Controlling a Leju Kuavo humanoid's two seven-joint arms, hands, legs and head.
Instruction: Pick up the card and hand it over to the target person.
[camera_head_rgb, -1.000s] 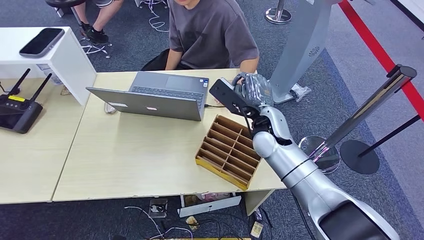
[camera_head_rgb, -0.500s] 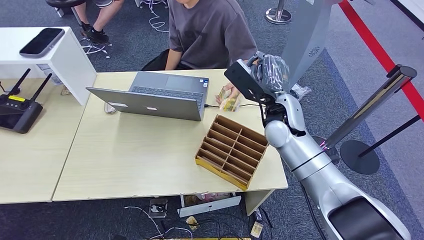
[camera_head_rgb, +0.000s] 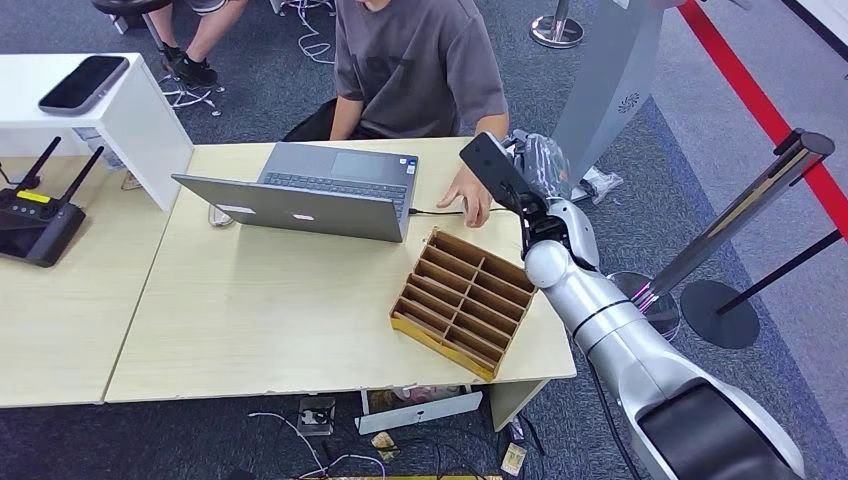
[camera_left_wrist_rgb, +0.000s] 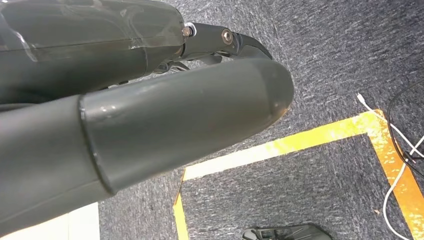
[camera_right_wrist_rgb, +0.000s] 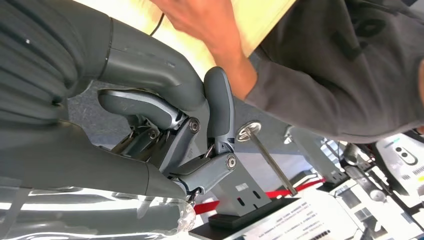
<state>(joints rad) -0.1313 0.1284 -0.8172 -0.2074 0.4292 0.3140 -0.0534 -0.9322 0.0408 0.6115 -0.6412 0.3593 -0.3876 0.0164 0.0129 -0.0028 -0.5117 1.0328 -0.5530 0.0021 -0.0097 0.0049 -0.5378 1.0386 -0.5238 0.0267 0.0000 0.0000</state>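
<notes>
My right hand (camera_head_rgb: 535, 165) is raised over the table's far right corner, beside the forearm of the seated person (camera_head_rgb: 420, 60) in a grey shirt. In the right wrist view my right hand (camera_right_wrist_rgb: 200, 125) holds nothing, its thumb and dark fingers loosely bent and apart. The person's hand (camera_head_rgb: 470, 195) lies palm-down on the table (camera_head_rgb: 250, 300) by the laptop's corner, and whatever is under it is hidden. That same person's hand (camera_right_wrist_rgb: 200, 20) sits just past my thumb. My left hand (camera_left_wrist_rgb: 175, 110) hangs over the carpet with nothing in it.
A wooden slotted organiser (camera_head_rgb: 460, 300) lies on the table's right side, just below my right hand. An open laptop (camera_head_rgb: 300, 190) stands at the back. A grey pillar (camera_head_rgb: 610, 90) and stanchion posts (camera_head_rgb: 740, 220) stand to the right. A black controller (camera_head_rgb: 35, 220) lies far left.
The card passed from my right hand to the person, who drew it to the table and now has the hand flat there. My right hand swung right and then slightly lower.
</notes>
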